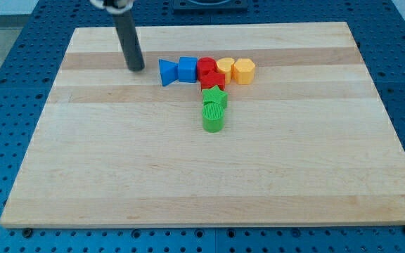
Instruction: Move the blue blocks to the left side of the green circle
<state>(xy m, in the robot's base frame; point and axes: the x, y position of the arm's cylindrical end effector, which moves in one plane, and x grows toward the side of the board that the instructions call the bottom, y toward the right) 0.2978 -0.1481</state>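
A blue triangle (166, 72) and a blue cube (187, 69) sit side by side near the view's top centre, the triangle on the left. The green circle (214, 117) stands below them, to the right, with a green star (214, 97) right above it. My tip (136, 68) rests on the board to the left of the blue triangle, a short gap apart from it. The dark rod rises from it toward the view's top.
Two red blocks (209, 72) sit right of the blue cube, touching the green star's top. A yellow block (225, 68) and a yellow hexagon (244, 71) continue the row to the right. The wooden board (83, 154) lies on a blue perforated table.
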